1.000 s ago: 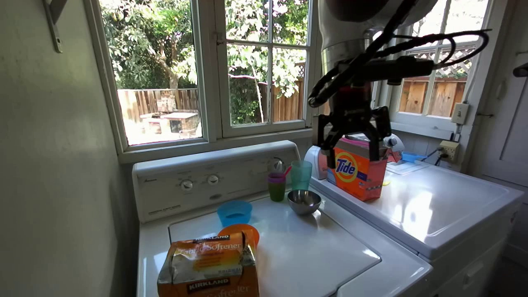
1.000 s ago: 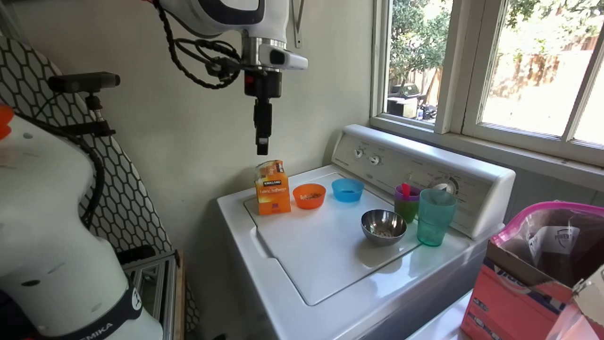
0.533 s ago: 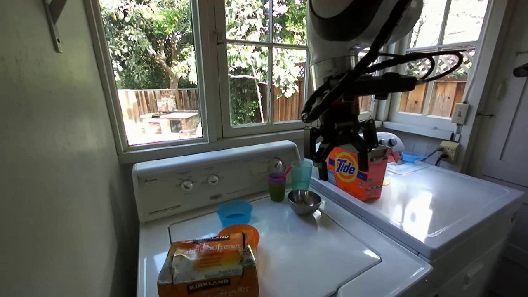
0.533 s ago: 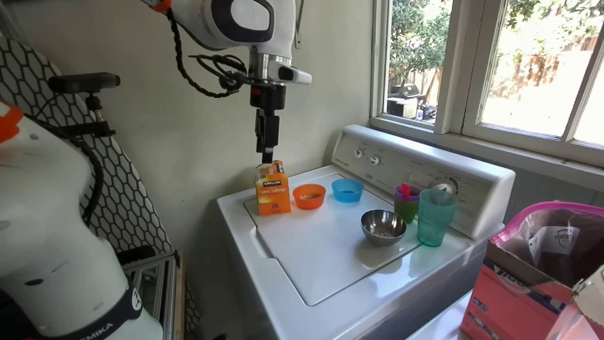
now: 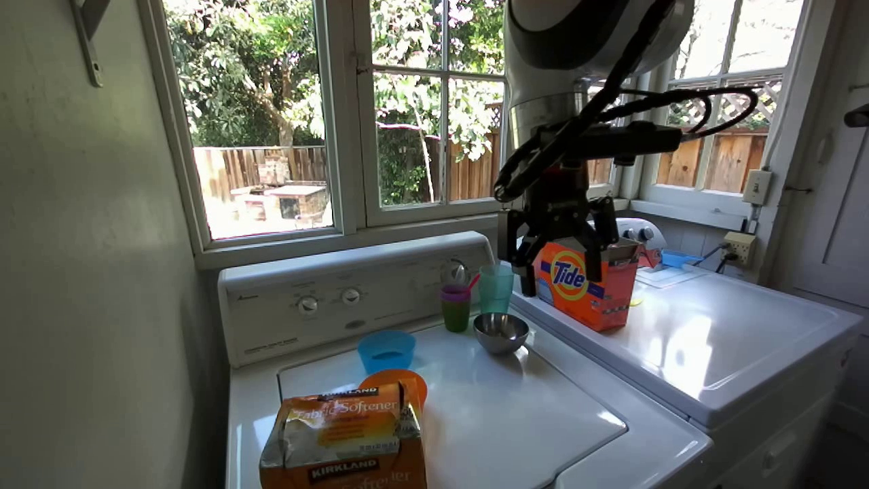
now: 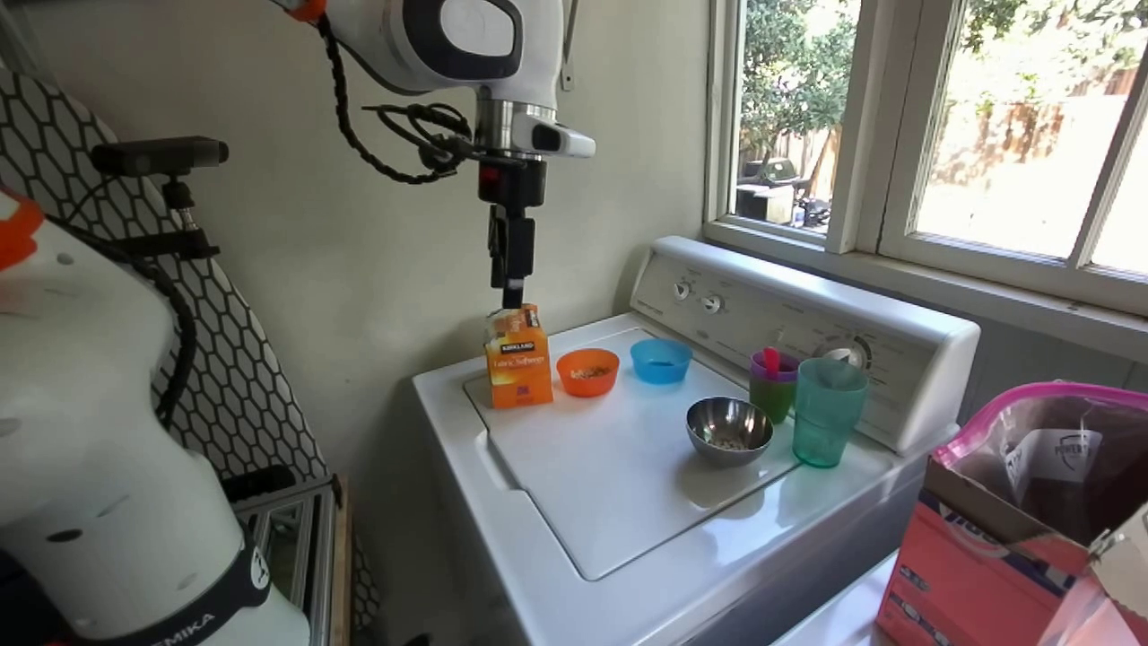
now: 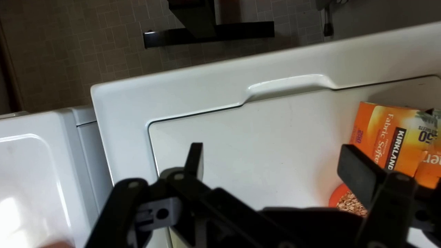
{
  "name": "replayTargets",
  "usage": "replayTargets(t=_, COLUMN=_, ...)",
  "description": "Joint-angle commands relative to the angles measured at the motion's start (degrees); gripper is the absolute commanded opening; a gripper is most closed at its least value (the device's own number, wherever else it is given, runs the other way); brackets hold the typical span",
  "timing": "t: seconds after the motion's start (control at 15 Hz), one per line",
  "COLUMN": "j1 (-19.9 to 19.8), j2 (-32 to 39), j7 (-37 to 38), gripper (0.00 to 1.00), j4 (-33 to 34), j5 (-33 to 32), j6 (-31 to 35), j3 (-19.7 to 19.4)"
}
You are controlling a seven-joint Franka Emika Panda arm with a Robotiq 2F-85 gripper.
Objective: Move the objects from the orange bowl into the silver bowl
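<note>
The orange bowl point(image 6: 587, 388) holds small tan flakes point(image 6: 592, 372) and stands on the washer lid. In an exterior view the orange bowl point(image 5: 415, 384) is partly behind the softener box. In the wrist view its rim point(image 7: 339, 193) and flakes show partly behind a finger. The shiny silver bowl point(image 6: 713, 417) has a few pale bits in its bottom; it also shows in an exterior view point(image 5: 501, 345) and is out of sight in the wrist view. My gripper point(image 5: 561, 277) is open and empty, pointing down, well above the lid point(image 7: 274, 162).
The Kirkland softener box point(image 6: 520, 368) stands beside the orange bowl. A blue bowl point(image 6: 661, 370), a green-purple cup point(image 6: 773, 395) and a teal cup point(image 6: 830, 413) stand toward the control panel point(image 6: 762, 314). A Tide box point(image 5: 587, 285) stands on the adjacent machine.
My gripper has come down, and in an exterior view has shifted a little left over the Tide box. It has barely moved in the last half second. The bowls have not moved.
</note>
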Motion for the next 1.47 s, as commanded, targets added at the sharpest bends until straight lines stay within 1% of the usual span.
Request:
replayTargets(t=0.0, j1=1.1, j2=5.0, j7=-1.5, gripper=1.0, j4=1.9, j5=0.4, j6=4.0, j3=-0.7)
replayTargets(t=0.13, j1=1.6, j2=7.6, j7=-2.3, gripper=1.0, j4=2.9, j5=0.2, j6=6.1, j3=-0.4)
replayTargets(t=0.53, j1=4.0, j2=18.3, j7=-3.8, gripper=1.0, j4=7.5, j5=-0.8, j6=12.9, j3=0.6)
replayTargets(t=0.67, j1=4.3, j2=21.1, j7=-1.3, gripper=1.0, j4=8.7, j5=-2.1, j6=15.0, j3=0.6)
replayTargets(t=0.73, j1=4.3, j2=22.3, j7=1.9, gripper=1.0, j4=8.9, j5=-3.4, j6=17.2, j3=0.5)
replayTargets(t=1.0, j1=5.4, j2=27.1, j7=6.2, gripper=1.0, j4=10.3, j5=-3.8, j6=22.8, j3=0.0)
replayTargets(t=1.07, j1=5.7, j2=28.5, j7=6.3, gripper=1.0, j4=11.2, j5=-4.1, j6=22.0, j3=-0.1)
replayTargets(t=1.13, j1=5.4, j2=25.1, j7=3.4, gripper=1.0, j4=9.2, j5=-2.4, j6=21.1, j3=-0.7)
replayTargets(t=1.4, j1=5.6, j2=25.7, j7=3.5, gripper=1.0, j4=9.4, j5=-2.4, j6=21.2, j3=-1.0)
